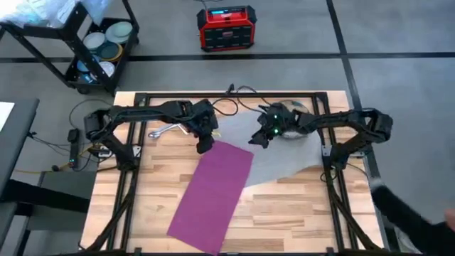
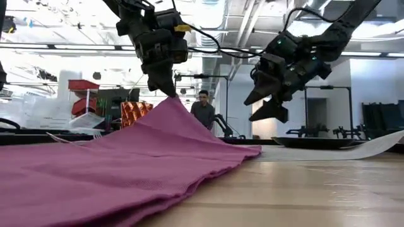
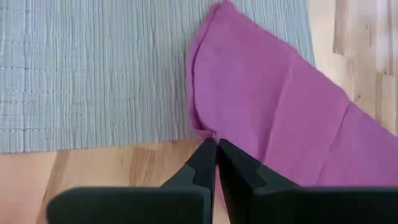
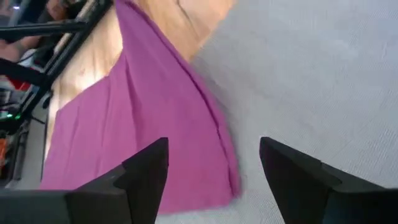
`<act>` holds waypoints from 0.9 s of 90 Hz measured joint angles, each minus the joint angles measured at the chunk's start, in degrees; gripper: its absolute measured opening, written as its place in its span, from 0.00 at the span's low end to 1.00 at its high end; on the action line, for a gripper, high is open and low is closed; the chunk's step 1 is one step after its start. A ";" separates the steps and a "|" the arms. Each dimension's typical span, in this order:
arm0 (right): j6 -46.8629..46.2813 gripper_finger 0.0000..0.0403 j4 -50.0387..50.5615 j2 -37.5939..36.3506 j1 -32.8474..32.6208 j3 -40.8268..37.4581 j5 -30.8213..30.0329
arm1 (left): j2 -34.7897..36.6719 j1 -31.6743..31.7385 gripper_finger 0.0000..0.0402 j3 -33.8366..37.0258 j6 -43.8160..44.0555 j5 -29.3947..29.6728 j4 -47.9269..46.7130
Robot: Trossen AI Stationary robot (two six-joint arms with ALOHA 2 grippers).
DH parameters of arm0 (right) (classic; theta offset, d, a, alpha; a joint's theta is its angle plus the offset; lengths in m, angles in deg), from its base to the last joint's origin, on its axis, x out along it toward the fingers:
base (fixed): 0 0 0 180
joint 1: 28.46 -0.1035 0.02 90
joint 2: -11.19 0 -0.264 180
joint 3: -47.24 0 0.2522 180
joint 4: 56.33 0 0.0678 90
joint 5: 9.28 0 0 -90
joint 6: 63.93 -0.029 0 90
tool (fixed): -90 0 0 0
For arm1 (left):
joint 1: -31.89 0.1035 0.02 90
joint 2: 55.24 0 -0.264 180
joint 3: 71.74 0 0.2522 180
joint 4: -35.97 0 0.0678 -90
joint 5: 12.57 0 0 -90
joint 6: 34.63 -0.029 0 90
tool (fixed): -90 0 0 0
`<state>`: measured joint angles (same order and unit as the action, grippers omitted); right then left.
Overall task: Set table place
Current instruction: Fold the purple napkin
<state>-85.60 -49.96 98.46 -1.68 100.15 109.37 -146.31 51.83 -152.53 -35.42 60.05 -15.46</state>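
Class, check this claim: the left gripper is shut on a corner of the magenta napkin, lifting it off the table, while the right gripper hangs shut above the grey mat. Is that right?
Not quite. The right gripper is open: the right wrist view shows its jaws wide apart above the grey mat. The rest holds: the left gripper is shut on a corner of the magenta napkin, lifting it off the table.

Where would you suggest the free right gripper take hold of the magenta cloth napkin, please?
At the far corner of the magenta cloth napkin that lies over the grey ribbed mat, coming straight down from above. The open right gripper hovers there, and that edge forms a raised fold. The left gripper is shut on the other far corner, lifting it off the table.
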 joint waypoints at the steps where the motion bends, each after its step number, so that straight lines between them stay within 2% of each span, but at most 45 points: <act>1: 0.44 0.60 0.24 0.36 0.04 0.37 0.22 | 0.00 0.01 0.00 0.00 0.12 0.12 0.12; 22: 9.19 0.60 4.97 11.31 -1.38 10.64 2.23 | 0.38 0.01 0.00 0.00 2.72 0.58 1.50; 44: 13.21 0.60 7.50 20.26 -1.65 20.47 4.55 | 1.99 0.01 0.00 0.02 3.64 0.73 1.66; 65: 13.24 0.60 7.46 25.59 -2.22 26.52 11.98 | 3.04 0.01 0.00 0.02 3.64 1.80 1.35; 81: 13.23 0.60 7.78 26.57 -4.33 27.22 14.83 | 3.04 0.07 0.00 0.02 3.58 2.81 1.10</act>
<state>-72.37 -42.18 125.03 -6.01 127.37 124.20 -143.27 51.90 -152.50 -31.84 62.86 -14.36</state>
